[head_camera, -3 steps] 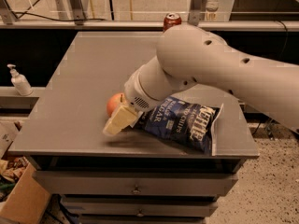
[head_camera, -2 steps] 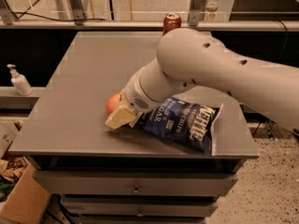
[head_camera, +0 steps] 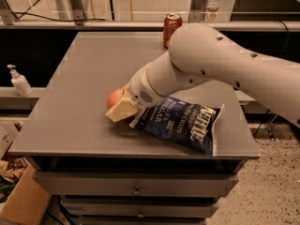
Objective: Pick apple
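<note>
Seemingly the reach is done — the hand (head_camera: 120, 109) sits low against the apple (head_camera: 114, 97), which rests on the bench (head_camera: 79, 74) beside the chip bag (head_camera: 183, 123) — though whether it grips I cannot tell, and the lift is not yet made.

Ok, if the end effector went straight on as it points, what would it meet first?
Most likely the table top, as the apple is already between the fingers; depth is hard to judge.
</note>
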Motion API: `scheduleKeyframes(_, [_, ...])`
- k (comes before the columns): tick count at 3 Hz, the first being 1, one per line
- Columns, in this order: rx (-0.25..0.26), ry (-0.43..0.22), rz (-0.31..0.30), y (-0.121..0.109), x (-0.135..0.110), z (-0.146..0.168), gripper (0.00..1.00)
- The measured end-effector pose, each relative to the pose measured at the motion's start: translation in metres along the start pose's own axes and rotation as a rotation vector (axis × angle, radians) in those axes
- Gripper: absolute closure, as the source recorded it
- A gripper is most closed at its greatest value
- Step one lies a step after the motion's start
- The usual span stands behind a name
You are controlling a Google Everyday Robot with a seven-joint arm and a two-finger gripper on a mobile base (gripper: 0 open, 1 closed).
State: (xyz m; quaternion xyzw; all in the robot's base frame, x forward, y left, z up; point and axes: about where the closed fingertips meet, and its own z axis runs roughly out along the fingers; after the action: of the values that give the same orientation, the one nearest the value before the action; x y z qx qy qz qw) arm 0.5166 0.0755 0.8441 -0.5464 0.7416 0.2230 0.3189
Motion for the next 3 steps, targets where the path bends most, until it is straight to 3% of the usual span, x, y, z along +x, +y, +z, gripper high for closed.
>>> scheduleKeyframes(1, [-0.064, -0.137, 0.052, -0.007, -0.032, -0.014, 1.00])
scheduleKeyframes(3, [-0.119, -0.377, 0.047, -0.009, -0.101, -0.064, 1.00])
